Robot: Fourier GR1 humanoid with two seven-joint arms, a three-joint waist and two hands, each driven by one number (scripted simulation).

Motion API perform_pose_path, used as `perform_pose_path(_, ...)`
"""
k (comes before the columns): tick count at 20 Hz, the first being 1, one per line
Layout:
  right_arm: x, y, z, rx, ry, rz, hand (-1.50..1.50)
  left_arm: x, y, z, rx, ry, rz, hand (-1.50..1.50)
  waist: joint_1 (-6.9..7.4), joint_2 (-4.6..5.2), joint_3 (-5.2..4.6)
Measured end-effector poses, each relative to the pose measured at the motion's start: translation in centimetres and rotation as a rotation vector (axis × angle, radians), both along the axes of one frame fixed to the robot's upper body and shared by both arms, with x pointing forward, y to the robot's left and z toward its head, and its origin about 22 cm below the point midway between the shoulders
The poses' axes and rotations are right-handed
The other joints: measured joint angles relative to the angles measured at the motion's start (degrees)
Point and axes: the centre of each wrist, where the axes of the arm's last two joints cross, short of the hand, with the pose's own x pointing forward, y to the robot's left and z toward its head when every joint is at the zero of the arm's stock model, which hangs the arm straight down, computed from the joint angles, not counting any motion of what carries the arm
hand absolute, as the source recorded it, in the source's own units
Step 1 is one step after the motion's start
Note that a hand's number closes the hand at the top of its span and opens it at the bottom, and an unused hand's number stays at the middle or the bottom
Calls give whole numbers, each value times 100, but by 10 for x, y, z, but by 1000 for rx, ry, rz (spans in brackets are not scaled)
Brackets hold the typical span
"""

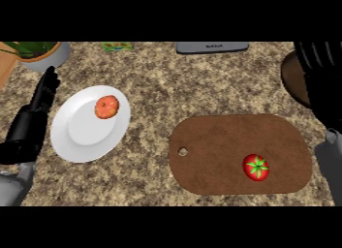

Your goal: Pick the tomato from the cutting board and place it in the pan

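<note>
Counter point(202, 92): speckled stone top, seen from above.

Board point(238, 145): brown, rounded corners, 1 small hole near its left edge; lies flat at centre-right.

Tomato point(256, 167): red with a green stem star, sits on the board's lower right part, touched by neither hand.

Pan point(295, 77): dark and round, at the right edge, mostly hidden behind the right hand; well apart from the tomato.

Plate point(84, 135): white, left of the board and clear of it.

Orange fruit point(107, 107): 1 round piece resting on the plate's upper right.

Pot point(48, 57): grey, with green leaves, top left corner.

Green packet point(117, 46): small, at the top edge.

Grey device point(211, 47): flat, cut off by the top edge.

Left hand point(41, 97): black, fingers straight and pointing up the view, holding nothing, just left of the plate.

Right hand point(329, 77): black, fingers extended and relaxed, holding nothing, above the pan's area at the right edge, up from the board's right end.
</note>
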Motion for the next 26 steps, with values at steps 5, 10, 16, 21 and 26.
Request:
perform_pose_path(5,2,1,-18,-269,84,-42,150,-6,-24,-17,-138,163,-75,0,137,56,-230)
perform_pose_path(10,1,-26,-25,-744,63,-241,-150,-20,-49,-43,-311,357,-138,0,87,76,-348)
perform_pose_path(16,-24,-6,-66,-911,-49,-361,-150,-29,-60,-53,-431,476,-189,0,127,30,-310)
perform_pose_path(21,-34,0,-78,-1279,102,-303,-150,-28,-63,-54,-447,505,-211,0,176,8,-331)
perform_pose_path(26,-37,14,-85,-1681,282,-284,-150,-28,-66,-55,-443,517,-231,0,280,1,-350)
